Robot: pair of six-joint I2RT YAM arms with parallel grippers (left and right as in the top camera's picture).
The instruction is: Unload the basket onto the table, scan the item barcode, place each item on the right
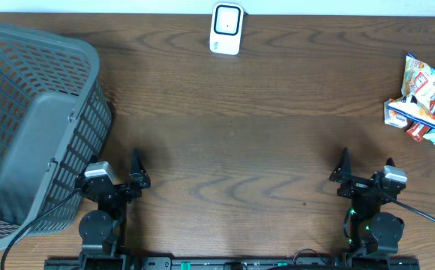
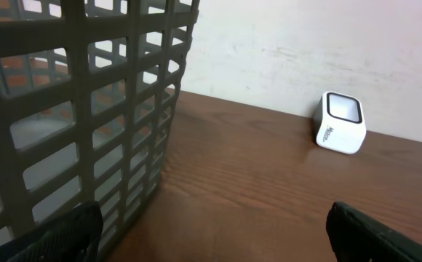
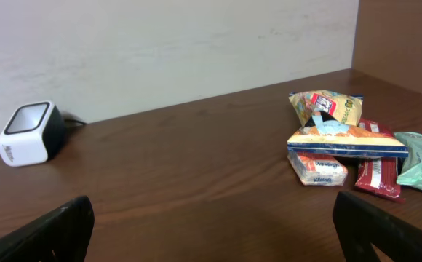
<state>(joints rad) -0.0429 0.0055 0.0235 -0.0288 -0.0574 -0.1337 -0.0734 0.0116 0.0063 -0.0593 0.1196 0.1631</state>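
Both jaws wide apart, empty, far from snack packets (image 1: 416, 112)

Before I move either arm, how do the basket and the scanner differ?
The basket is grey with open lattice walls; the scanner is a solid white box with a dark window. The basket is far larger than the scanner. The basket fills the left end; the scanner sits at the back edge, near the middle. Both rest on the wooden table, untouched.
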